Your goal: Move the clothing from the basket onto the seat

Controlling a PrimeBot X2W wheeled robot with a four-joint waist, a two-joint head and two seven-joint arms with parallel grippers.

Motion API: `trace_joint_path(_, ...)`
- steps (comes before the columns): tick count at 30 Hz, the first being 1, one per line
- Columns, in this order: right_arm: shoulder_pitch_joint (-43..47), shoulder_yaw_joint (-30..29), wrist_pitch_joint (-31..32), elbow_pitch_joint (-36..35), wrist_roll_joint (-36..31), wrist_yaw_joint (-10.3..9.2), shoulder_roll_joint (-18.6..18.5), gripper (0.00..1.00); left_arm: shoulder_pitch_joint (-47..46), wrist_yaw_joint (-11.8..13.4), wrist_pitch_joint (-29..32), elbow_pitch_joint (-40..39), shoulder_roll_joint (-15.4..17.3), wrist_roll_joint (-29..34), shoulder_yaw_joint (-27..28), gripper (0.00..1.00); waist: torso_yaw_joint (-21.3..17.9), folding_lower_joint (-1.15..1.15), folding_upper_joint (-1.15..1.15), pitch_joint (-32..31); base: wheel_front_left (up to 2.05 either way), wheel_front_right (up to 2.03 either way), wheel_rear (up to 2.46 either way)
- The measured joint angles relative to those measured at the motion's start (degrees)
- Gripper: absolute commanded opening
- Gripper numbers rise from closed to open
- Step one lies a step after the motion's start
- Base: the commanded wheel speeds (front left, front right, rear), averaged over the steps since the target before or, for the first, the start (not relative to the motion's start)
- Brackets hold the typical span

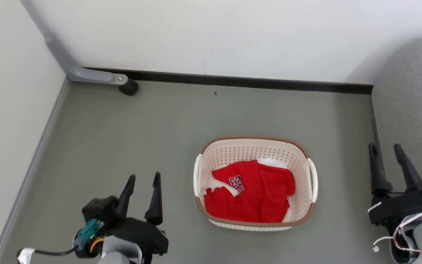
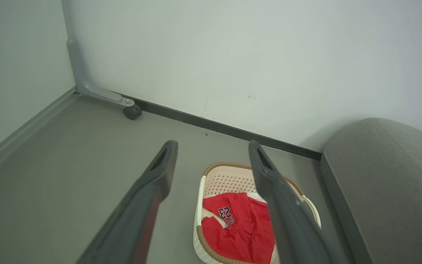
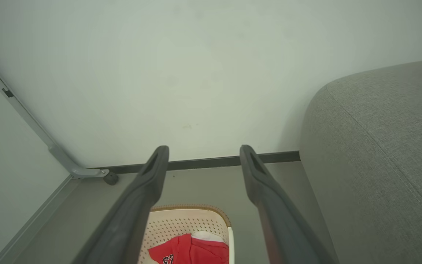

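A cream basket [image 1: 249, 151] with a brown rim sits on the grey floor [image 1: 123, 139]. It is near the seat [image 1: 412, 110], a large grey cushion on the right, with a strip of floor between them. The clothing [image 1: 258, 194], a crumpled red jersey with black numbers, lies inside the basket. A little white fabric [image 1: 271, 162] shows behind it.

The left gripper [image 1: 144, 176] hangs to the left of the basket, fingers spread and holding nothing. The right gripper [image 1: 384, 146] hangs to the right of the basket, by the seat's edge, fingers also spread and empty. Both point toward the pale back wall [image 1: 211, 36]. In the far left corner, a grey bracket [image 1: 90, 75] with a small black wheel [image 1: 129, 87] stands at the foot of the wall.
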Motion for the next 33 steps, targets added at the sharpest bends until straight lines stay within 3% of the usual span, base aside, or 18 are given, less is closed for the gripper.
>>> trace_joint_path(16,5.4,1.9,0.0,-0.4,-4.2,0.00,4.4,1.00,4.2,0.5,-0.4,1.9,1.1,-0.4,3.9,1.00,2.9,-0.01,0.01,-6.8,0.00,0.00,0.00)
trace_joint_path(33,8.6,2.1,0.0,-2.2,-7.0,-0.26,6.0,1.00,7.2,0.0,-0.4,0.4,1.7,0.8,5.6,1.00,-1.5,0.00,0.01,-8.8,0.00,0.00,0.00)
